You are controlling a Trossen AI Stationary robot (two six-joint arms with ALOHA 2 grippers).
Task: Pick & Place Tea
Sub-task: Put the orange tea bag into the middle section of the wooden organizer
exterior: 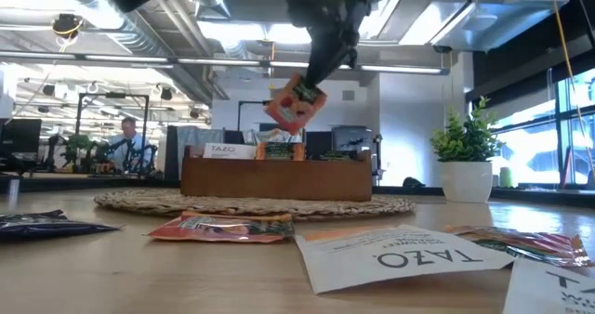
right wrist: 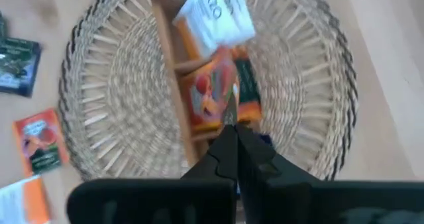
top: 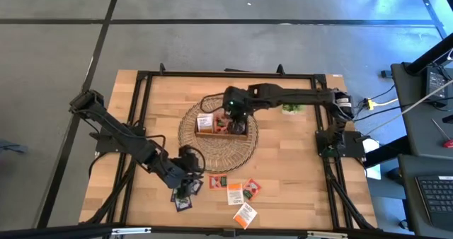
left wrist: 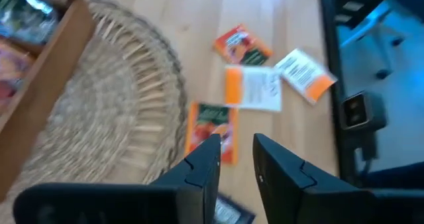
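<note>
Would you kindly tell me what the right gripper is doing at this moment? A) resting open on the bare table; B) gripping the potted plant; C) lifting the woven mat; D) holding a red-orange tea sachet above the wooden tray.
D: the right gripper is shut on a red-orange tea sachet, which hangs in the air above the wooden tray.

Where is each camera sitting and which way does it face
High: above the table, straight down; both arms, tray on mat.
Low: table height, level toward the room; right gripper holding a sachet over the tray.
Left wrist: down past open left gripper at loose sachets.
Right wrist: down past shut fingers at the tray.
Shared: tray, held sachet.
</note>
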